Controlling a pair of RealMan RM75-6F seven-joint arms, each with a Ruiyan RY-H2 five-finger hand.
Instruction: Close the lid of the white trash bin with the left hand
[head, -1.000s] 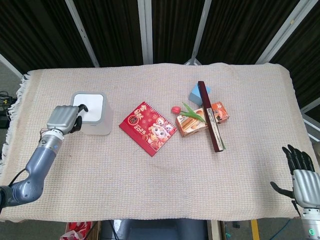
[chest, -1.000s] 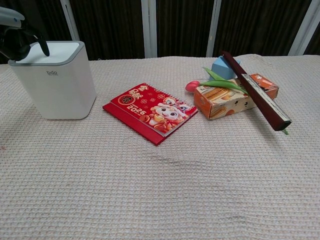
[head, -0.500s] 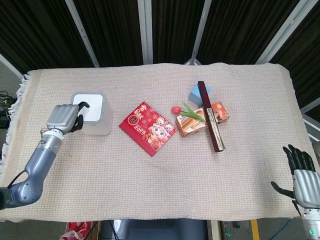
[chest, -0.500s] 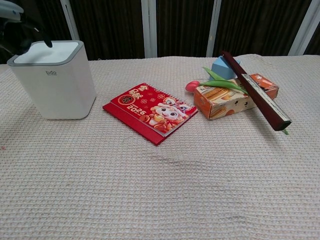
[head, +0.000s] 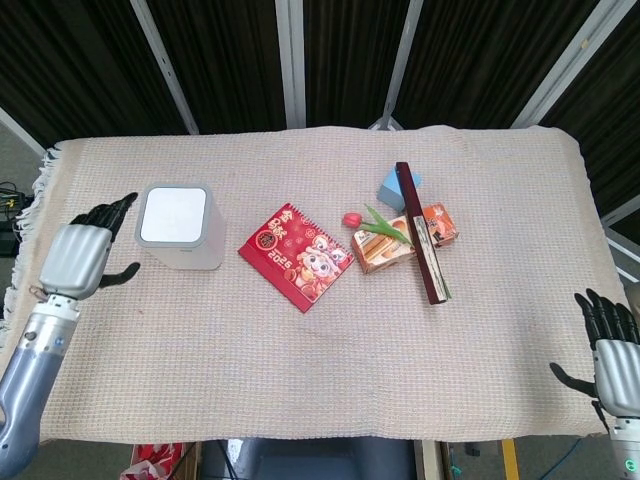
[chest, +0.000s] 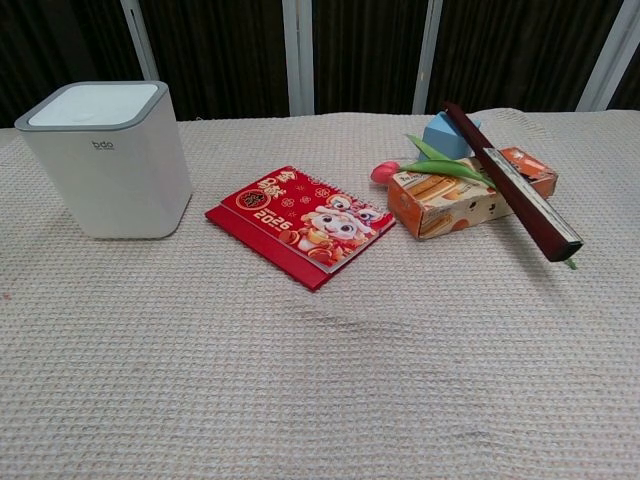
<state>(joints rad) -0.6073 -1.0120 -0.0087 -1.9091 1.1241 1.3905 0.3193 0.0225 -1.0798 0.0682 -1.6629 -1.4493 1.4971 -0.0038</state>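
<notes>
The white trash bin (head: 180, 226) (chest: 108, 160) stands at the left of the table, its flat lid (head: 171, 213) (chest: 95, 104) lying level in the grey rim. My left hand (head: 82, 258) hovers to the left of the bin, apart from it, fingers spread and holding nothing. It is out of the chest view. My right hand (head: 612, 345) hovers at the table's front right corner, fingers spread and empty.
A red 2026 calendar (head: 296, 256) lies right of the bin. Further right sit a snack box (head: 400, 240), a pink tulip (head: 372, 225), a blue block (head: 398, 186) and a long dark red box (head: 421, 232) leaning across them. A beige woven cloth (head: 330, 370) covers the table.
My left hand has lifted off the bin's lid and pulled away to the left, opening its fingers. It has left the chest view. The right hand has barely moved.
</notes>
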